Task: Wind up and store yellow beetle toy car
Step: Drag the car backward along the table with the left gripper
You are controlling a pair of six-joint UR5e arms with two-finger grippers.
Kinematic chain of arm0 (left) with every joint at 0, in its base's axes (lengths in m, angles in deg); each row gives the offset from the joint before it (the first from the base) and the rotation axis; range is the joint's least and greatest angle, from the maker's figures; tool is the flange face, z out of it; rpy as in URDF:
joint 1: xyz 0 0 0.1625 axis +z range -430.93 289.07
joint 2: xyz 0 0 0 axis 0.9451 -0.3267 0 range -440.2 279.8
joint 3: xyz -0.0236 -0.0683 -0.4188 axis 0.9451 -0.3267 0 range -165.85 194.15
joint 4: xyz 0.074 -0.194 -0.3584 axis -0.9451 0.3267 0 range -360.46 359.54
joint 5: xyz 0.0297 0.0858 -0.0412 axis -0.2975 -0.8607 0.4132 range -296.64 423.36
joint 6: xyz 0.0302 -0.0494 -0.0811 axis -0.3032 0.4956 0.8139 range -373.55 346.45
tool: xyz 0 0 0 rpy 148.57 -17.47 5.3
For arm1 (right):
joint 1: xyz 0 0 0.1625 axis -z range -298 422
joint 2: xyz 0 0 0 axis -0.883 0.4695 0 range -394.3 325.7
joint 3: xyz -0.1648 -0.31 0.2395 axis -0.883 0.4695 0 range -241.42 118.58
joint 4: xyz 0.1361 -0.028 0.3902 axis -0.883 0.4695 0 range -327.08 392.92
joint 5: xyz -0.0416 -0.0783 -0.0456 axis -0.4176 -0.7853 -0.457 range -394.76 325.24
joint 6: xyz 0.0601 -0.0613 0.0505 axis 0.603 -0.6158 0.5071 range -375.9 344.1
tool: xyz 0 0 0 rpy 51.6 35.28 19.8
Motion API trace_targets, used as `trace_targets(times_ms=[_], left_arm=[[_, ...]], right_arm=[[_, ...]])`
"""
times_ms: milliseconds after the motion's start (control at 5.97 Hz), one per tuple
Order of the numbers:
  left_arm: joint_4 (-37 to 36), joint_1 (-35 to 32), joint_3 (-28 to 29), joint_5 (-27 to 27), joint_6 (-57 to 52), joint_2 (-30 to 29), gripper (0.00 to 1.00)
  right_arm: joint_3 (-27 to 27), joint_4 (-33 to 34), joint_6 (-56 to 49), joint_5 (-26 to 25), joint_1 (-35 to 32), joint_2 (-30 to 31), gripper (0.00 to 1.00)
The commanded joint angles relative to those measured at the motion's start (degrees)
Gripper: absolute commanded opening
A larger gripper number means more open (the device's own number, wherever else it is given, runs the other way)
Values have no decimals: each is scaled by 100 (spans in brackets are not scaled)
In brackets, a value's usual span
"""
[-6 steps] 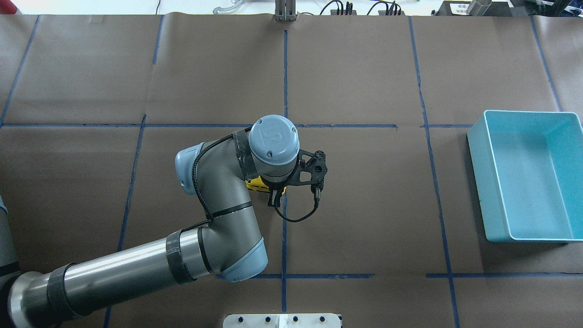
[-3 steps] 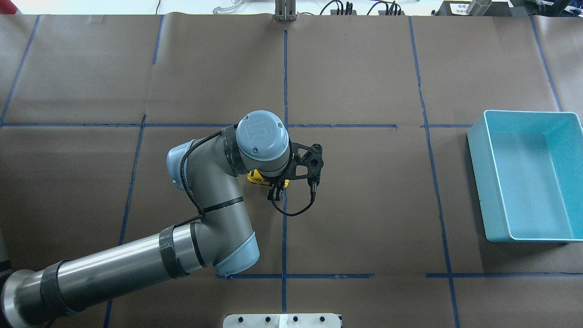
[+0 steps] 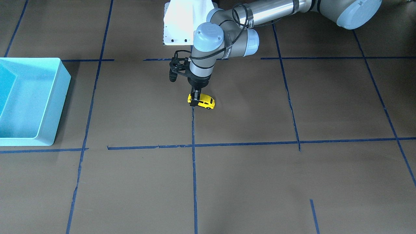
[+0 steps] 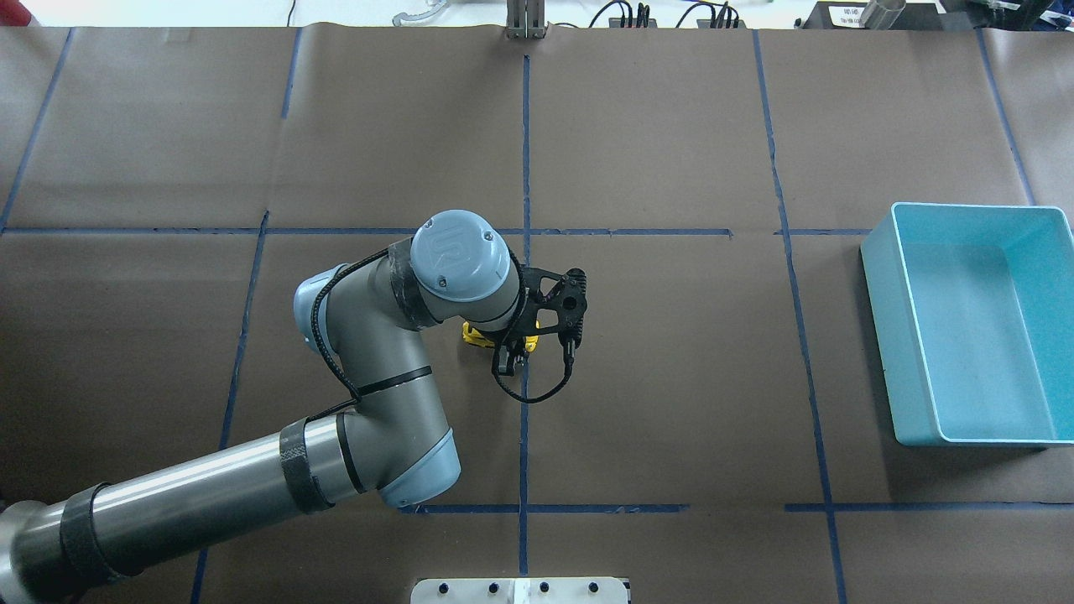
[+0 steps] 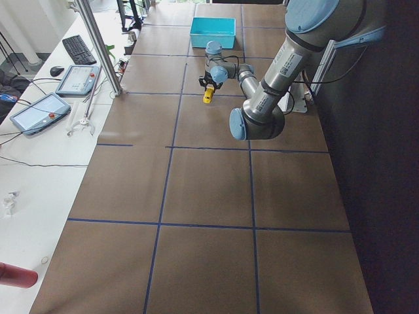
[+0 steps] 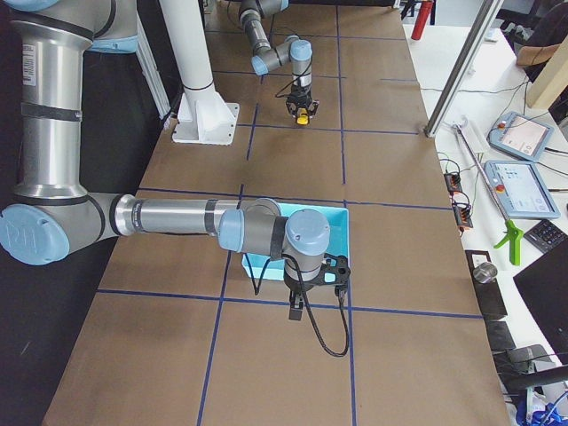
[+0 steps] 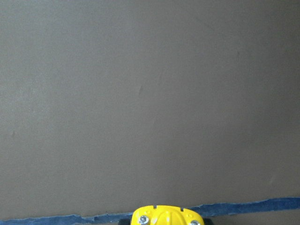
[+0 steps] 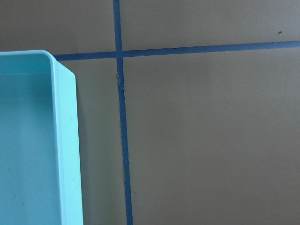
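The yellow beetle toy car [image 3: 205, 102] stands on its wheels on the brown paper beside a blue tape line at the table's middle. My left gripper [image 3: 194, 100] points straight down and is shut on one end of the car. From overhead the wrist hides most of the car [image 4: 475, 335], and the left gripper's [image 4: 507, 362] fingers show below the wrist. The left wrist view shows only the car's yellow end [image 7: 166, 217] at the bottom edge. My right gripper [image 6: 295, 311] hangs beside the light blue bin [image 6: 324, 216]; I cannot tell whether it is open or shut.
The light blue bin [image 4: 886, 335] stands on the table between my two arms and holds nothing; its rim shows in the right wrist view [image 8: 65, 140]. A white mounting base [image 3: 178, 22] sits at the robot's side. Blue tape lines [image 4: 524, 151] cross the brown paper.
The left arm's wrist and elbow have swung to the left in the overhead view. The gripper stays down on the car, which has shifted a little with it.
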State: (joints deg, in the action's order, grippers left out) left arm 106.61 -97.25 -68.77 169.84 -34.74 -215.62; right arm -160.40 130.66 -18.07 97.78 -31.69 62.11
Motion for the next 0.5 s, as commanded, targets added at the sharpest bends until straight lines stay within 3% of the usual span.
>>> trace_targets(times_ms=[0,335], left_arm=[[200,-22,4,74,53,120,0],[340,-128,4,233,27,252,0]], right_arm=[[1,-1,-3,0,0,0,100],[-7,-1,6,0,0,-9,100]])
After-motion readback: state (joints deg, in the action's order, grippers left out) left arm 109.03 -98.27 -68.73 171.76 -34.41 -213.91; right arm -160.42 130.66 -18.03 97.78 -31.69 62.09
